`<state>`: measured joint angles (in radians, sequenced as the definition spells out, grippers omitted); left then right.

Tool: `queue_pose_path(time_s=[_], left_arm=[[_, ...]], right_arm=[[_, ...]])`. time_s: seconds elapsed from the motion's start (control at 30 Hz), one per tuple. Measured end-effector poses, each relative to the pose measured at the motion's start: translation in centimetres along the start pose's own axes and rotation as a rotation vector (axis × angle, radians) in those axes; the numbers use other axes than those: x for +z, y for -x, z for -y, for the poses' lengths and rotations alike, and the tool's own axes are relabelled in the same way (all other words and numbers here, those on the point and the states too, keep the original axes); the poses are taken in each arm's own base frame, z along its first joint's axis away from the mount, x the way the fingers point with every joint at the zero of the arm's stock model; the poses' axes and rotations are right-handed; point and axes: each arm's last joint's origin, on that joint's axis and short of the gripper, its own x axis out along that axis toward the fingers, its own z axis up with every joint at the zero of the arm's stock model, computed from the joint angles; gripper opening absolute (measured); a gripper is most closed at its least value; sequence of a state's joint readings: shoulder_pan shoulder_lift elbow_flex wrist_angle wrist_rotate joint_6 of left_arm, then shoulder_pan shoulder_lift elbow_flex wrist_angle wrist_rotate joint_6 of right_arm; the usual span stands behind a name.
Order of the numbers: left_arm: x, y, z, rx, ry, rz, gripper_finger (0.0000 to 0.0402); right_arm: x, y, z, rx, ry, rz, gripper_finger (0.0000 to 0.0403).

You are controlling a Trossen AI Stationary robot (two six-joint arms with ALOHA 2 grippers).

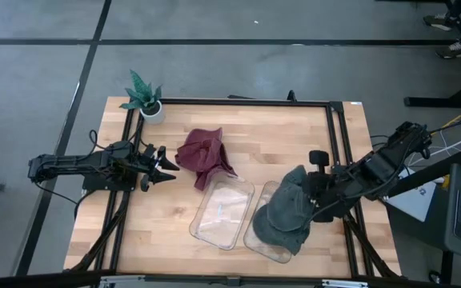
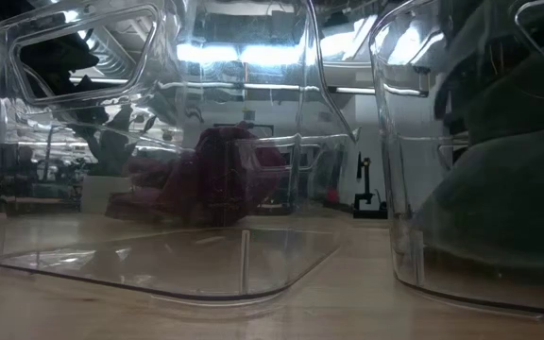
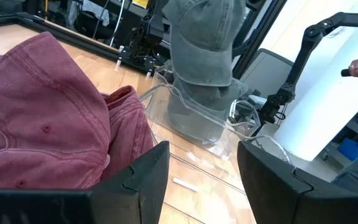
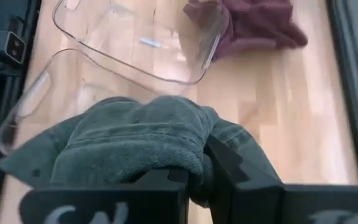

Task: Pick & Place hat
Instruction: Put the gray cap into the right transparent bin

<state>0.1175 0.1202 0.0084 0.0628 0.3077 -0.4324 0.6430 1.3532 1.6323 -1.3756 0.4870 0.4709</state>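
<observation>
A grey-green hat (image 1: 289, 212) lies draped into the right clear bin (image 1: 256, 238), its far part raised at my right gripper (image 1: 310, 192), which is shut on it. A maroon hat (image 1: 205, 157) rests crumpled on the wooden table, left of centre, touching the far end of the left clear bin (image 1: 222, 210). My left gripper (image 1: 166, 166) is open, level with the table, its fingers pointing at the maroon hat from the left and just short of it. In the left wrist view the maroon hat (image 3: 48, 118) fills the left side. My right gripper pinches a bunched fold of the grey-green hat (image 4: 185, 158) between its two fingers, coming from the table's right side and slanting down. The held part is raised, and the hat's lower part (image 1: 282, 232) rests inside the right bin.
A small potted plant (image 1: 145, 97) stands at the table's far left corner. Two clear bins sit side by side near the table's near edge. A black frame (image 1: 246, 102) runs round the table. Bare wood lies near the left near corner.
</observation>
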Motion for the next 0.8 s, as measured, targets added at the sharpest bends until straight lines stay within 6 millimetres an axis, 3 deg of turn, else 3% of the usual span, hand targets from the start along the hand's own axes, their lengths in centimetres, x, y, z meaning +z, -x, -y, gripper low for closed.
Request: queue_pose_path(time_s=[0.43, 0.8], left_arm=[[0.0, 0.0, 0.0, 0.0, 0.0, 0.0, 0.0184], [0.0, 0.0, 0.0, 0.0, 0.0, 0.0, 0.0184]], right_arm=[[2.0, -1.2, -2.0, 0.025, -0.238, -0.146, 0.0027], [2.6, -4.1, -3.4, 0.019, -0.18, -0.264, 0.0027]])
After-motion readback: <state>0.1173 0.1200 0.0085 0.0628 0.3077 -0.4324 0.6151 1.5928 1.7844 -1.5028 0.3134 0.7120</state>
